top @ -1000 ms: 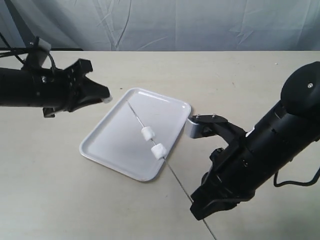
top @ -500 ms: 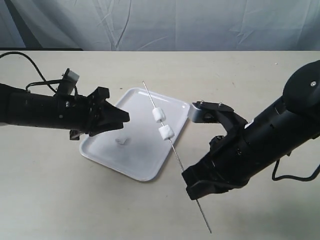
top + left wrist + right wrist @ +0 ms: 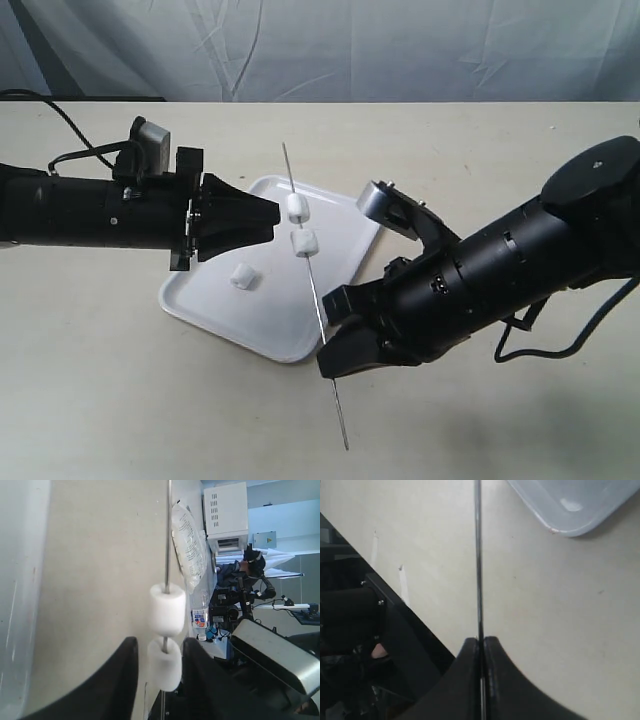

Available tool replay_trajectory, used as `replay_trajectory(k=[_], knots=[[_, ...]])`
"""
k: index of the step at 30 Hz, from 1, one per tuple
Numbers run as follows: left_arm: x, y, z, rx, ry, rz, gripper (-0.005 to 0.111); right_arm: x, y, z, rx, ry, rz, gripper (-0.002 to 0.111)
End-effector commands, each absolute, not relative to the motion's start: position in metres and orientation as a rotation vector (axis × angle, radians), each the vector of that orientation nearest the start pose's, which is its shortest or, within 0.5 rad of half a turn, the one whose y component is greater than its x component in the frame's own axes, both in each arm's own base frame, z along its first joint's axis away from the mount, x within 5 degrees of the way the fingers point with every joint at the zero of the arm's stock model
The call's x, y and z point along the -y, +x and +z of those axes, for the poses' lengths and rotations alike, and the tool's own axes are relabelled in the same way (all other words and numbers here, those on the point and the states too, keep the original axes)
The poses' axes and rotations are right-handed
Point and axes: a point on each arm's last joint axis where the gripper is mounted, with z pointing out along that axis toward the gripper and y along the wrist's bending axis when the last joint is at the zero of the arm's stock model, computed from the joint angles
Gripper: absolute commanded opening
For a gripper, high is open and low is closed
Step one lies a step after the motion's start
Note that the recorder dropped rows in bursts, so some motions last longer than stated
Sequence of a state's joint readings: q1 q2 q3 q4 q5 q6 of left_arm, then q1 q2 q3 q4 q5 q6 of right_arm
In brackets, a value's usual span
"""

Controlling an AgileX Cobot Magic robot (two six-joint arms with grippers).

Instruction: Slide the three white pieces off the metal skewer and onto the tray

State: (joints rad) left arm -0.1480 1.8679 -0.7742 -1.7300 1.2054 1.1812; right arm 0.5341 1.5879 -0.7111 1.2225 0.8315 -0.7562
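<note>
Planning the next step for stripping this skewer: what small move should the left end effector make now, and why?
Probably move the left end effector to the white piece just beyond its open fingers: the right end effector clamps the skewer, a loose piece lies on the tray, two are threaded.

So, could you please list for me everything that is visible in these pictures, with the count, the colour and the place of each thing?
tray: one, white, on the table between the two arms.
white pieces: three, white; two threaded on the skewer, one lying loose on the tray.
metal skewer: one, grey, held slanting across the tray in the exterior view.
table: one, beige, under everything.
curtain: one, grey-blue, behind the table.
left gripper: one, black, open, with its jaws just short of the upper threaded piece.
right gripper: one, black, shut on the skewer's lower part.
</note>
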Motion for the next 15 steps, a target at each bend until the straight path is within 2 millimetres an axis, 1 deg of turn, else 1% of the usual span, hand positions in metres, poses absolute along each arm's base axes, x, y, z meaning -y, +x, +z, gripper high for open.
replay_trajectory(k=[1,15], knots=[[0.1264,0.2876,0.167,-2.257,0.007,-1.811,0.031,-0.1896,0.192,0.185,-2.741,-0.583,1.336,-0.001],[0.1268,0.2903,0.1693,-2.247,0.016,-1.809,0.031,-0.1901,0.1896,0.1861,-2.743,-0.607,1.367,-0.001]])
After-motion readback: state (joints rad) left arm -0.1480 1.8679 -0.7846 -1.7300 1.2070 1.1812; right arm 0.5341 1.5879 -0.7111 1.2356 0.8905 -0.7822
